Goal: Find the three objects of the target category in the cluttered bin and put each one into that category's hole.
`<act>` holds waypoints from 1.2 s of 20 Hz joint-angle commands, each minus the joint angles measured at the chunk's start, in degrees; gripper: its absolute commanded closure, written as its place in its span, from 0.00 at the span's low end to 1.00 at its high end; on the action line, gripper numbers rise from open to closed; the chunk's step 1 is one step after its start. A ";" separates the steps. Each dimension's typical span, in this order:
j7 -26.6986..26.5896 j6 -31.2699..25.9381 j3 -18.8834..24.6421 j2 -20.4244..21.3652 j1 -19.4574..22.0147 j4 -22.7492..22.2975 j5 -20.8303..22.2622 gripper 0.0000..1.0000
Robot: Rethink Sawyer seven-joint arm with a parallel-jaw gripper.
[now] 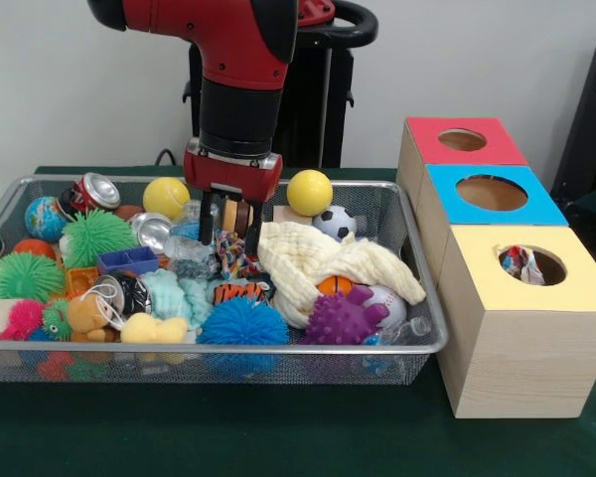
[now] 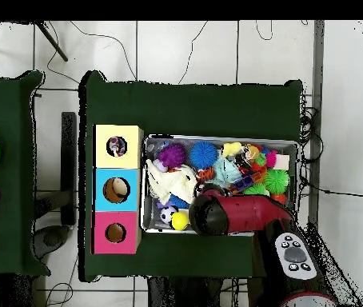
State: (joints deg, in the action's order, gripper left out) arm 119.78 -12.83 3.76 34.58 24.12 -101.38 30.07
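**Operator:** My gripper [image 1: 231, 227] is down in the cluttered bin [image 1: 429, 298], centre of the front frame, jaws parted and straddling a printed fabric piece [image 1: 234, 260]; nothing is held yet, I judge.

**Spotter:** How would you take it?

**Operator:** Sink straight, pinch only the print, and keep clear of the cream cloth [image 1: 313, 260] just right of it, or that drags along too.

**Spotter:** And the boxes?

**Operator:** The hole [image 1: 531, 265] in the yellow top, at right, already shows one printed piece [image 1: 518, 260] inside. The blue-topped hole [image 1: 491, 192] and red-topped hole [image 1: 462, 140] look empty. I can't spot the third piece.
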 commanded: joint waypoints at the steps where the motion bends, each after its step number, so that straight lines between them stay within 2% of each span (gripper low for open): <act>1: 1.95 2.54 4.98 -2.87 1.37 -3.24 1.06 0.00; 6: 3.40 7.16 4.22 -5.07 1.50 -3.82 2.09 0.00; 19: 3.18 8.52 4.41 -6.34 1.90 -4.09 1.47 0.00; 21: 2.70 8.22 3.68 -6.51 1.54 -3.73 2.00 0.00; 24: 2.14 8.28 0.33 -7.47 -0.15 -2.72 3.68 0.00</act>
State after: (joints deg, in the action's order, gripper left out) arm 119.78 -6.87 3.76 29.84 24.22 -102.01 30.06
